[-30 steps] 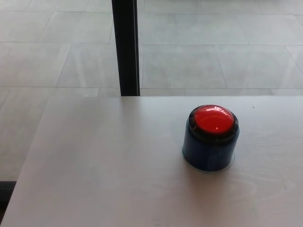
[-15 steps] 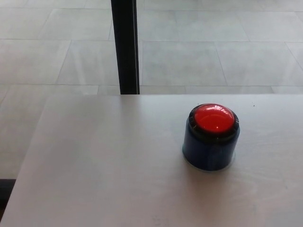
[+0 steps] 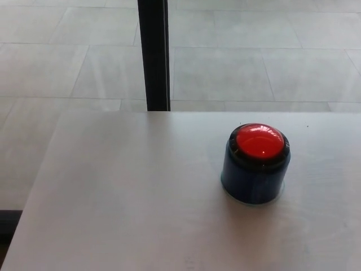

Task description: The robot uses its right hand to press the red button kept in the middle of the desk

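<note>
A round red button (image 3: 260, 141) tops a dark blue cylindrical base (image 3: 255, 180) with a black ring around the cap. It stands upright on the pale wooden desk (image 3: 130, 197), right of the middle of the head view. Nothing touches the button. Neither of my hands nor any part of my arms shows in this view.
A black vertical post (image 3: 154, 53) rises behind the desk's far edge, left of the button. Beyond the desk lies a grey tiled floor (image 3: 67, 62). The desk's left edge runs diagonally down toward the lower left corner.
The whole picture has shifted slightly right, so the camera has moved. The button stands where it was on the desk.
</note>
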